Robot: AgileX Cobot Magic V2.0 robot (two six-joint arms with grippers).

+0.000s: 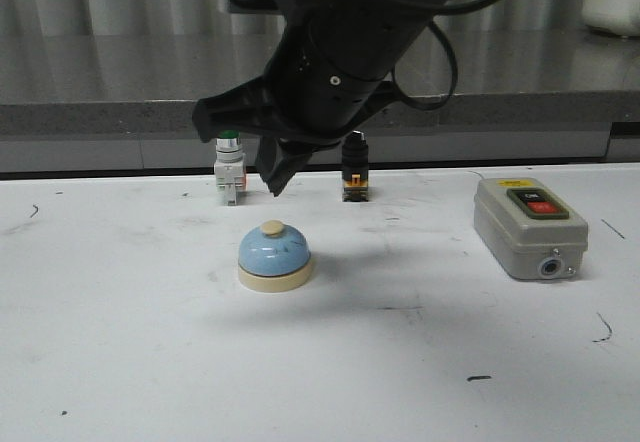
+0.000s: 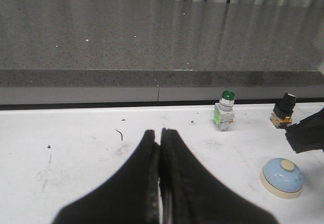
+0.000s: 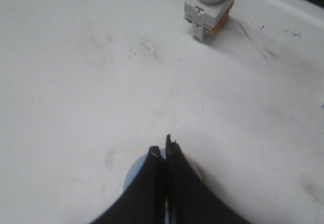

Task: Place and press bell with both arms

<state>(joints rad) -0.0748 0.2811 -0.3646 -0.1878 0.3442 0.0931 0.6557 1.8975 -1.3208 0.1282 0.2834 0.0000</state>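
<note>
A: Why does the bell (image 1: 274, 257) stand free and upright on the white table (image 1: 120, 362), in front of the green-capped push button (image 1: 229, 167) and left of the grey switch box (image 1: 527, 226)?

B: Placing looks complete; the cream button (image 1: 272, 228) is exposed for pressing.

A: Pose of the arms?

B: The right gripper (image 3: 165, 154) hangs just above the bell, fingers clenched together, empty, tip angled down. The left gripper (image 2: 160, 135), likewise pressed closed on nothing, rests well apart from it.

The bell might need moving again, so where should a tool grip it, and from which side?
Probably the bell's cream base rim, coming straight down from above: the bell stands upright with bare table around it, and the smooth dome would likely slip.
</note>
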